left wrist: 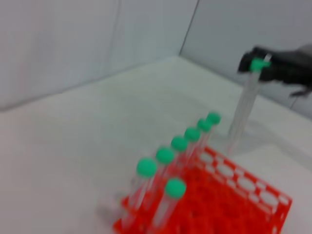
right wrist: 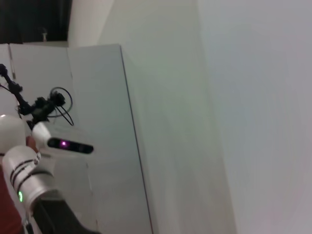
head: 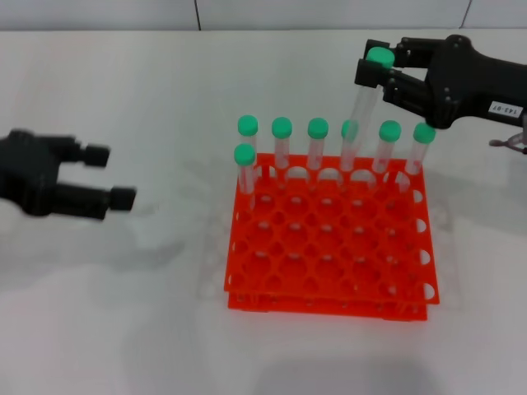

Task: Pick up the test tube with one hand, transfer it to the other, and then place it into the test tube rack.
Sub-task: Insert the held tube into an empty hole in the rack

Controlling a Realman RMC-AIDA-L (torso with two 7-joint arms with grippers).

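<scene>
Test tube (head: 363,103) in right gripper (head: 377,72), clamped.

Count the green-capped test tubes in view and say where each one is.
8. Six stand along the back row of the test tube rack, one sits in the second row at its left end, and one test tube hangs from the right tool.

Left gripper (head: 103,175): matte black body, two blocky fingers (head: 121,197) ending in short cylindrical tips. Right gripper (head: 380,72): black, angular housing, two stubby fingers, a small white label (head: 504,108) with dark print on its side. A thin cable loop shows behind it. Right wrist view: white arm segment (right wrist: 22,170) with black bands and a green light.
</scene>
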